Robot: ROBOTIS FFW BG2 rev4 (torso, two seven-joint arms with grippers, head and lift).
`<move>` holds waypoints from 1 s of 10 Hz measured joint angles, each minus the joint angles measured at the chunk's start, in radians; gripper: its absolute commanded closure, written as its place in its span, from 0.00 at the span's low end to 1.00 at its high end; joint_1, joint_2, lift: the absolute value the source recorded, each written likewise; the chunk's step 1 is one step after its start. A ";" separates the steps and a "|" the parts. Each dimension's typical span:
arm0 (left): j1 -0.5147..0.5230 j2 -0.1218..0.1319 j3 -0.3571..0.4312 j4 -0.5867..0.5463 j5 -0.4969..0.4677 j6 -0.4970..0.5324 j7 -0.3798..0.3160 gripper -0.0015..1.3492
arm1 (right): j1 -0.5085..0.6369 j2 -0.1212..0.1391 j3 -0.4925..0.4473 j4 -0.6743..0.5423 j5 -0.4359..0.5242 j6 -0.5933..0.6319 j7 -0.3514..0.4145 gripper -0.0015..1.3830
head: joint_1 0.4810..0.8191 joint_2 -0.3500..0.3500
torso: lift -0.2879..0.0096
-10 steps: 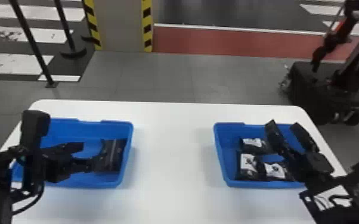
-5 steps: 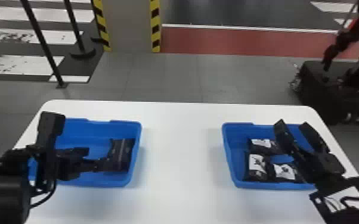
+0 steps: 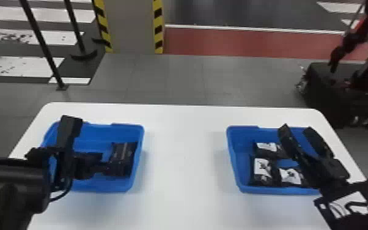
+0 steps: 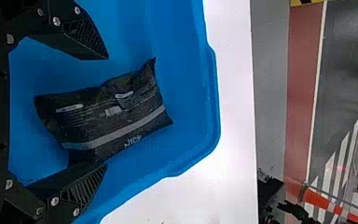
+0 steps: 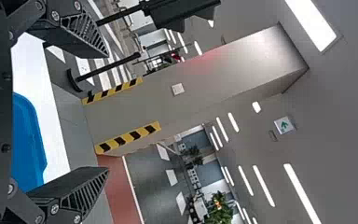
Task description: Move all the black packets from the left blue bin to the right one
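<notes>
Blue rectangular plastic bins, two: left bin (image 3: 110,186), right bin (image 3: 279,190). Soft black packets, apparently four, the right-hand group being partly hidden: one grey-printed black packet (image 3: 123,156) in the left bin, three white-panelled black packets (image 3: 289,176) in the right. White rectangular surface (image 3: 183,168), one. Black two-fingered end effectors, two: left end effector (image 3: 105,162), right end effector (image 3: 297,128).
</notes>
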 measured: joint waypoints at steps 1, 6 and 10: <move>-0.025 0.010 -0.027 0.063 0.018 -0.016 -0.004 0.54 | -0.002 0.000 0.000 0.003 0.000 0.000 0.001 0.12 | 0.63 0.44 | 0.60; -0.043 0.023 -0.062 0.126 0.076 -0.107 -0.078 0.69 | 0.000 0.000 0.000 0.011 -0.004 0.002 0.006 0.12 | 0.63 0.39 | 0.60; 0.097 0.031 0.006 -0.157 0.061 -0.005 -0.115 0.89 | -0.002 0.000 0.001 0.009 -0.006 0.002 0.018 0.12 | 0.63 0.39 | 0.60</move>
